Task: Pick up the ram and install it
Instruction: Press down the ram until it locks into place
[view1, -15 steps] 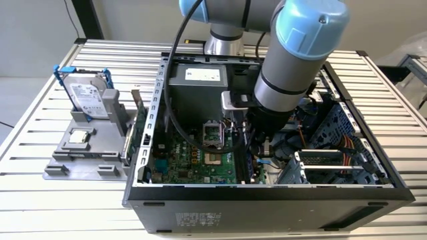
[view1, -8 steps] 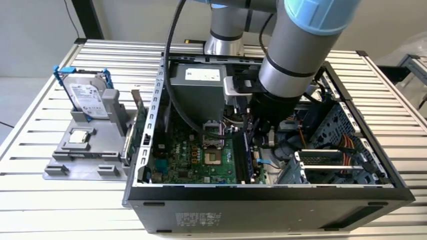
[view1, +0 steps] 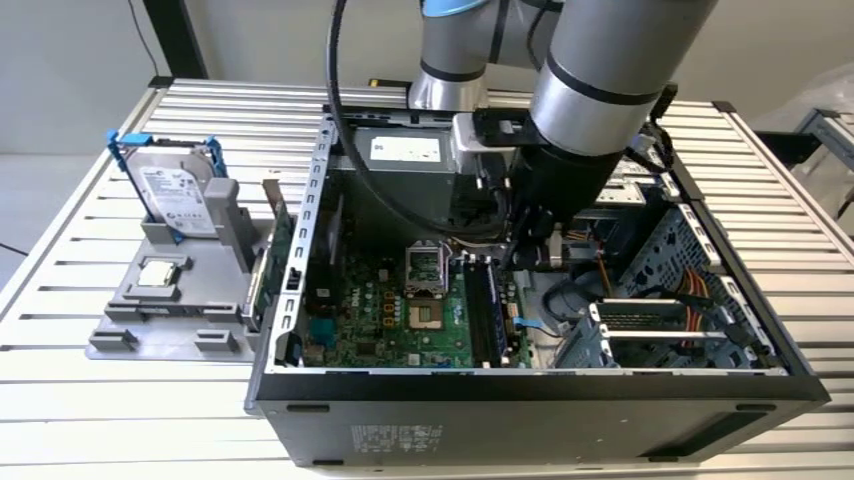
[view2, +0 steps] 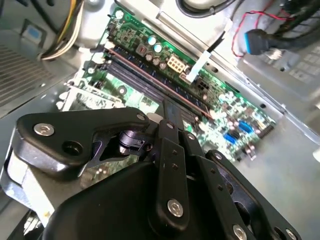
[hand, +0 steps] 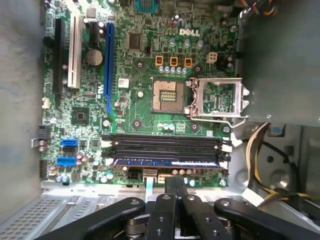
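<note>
The ram (hand: 165, 162) is a long bluish stick lying in the outermost of the black memory slots (hand: 165, 145) on the green motherboard (hand: 140, 107). In the exterior view the ram (view1: 483, 305) stands in the slots to the right of the open processor socket (view1: 424, 270). My gripper (hand: 176, 182) is shut, its two black fingers pressed together with nothing between them. Their tips are just above the middle of the ram's long edge. The second wrist view has the shut gripper (view2: 169, 107) over the slots. I cannot tell whether the tips touch the ram.
The open computer case (view1: 307, 200) surrounds the arm, with a drive cage and orange cables (view1: 667, 300) on the exterior view's right. Outside it on the left, a grey holder (view1: 114, 335) carries a hard drive (view1: 174, 190) and a silver processor chip (view1: 160, 272). A green card (view1: 274, 260) stands beside the case.
</note>
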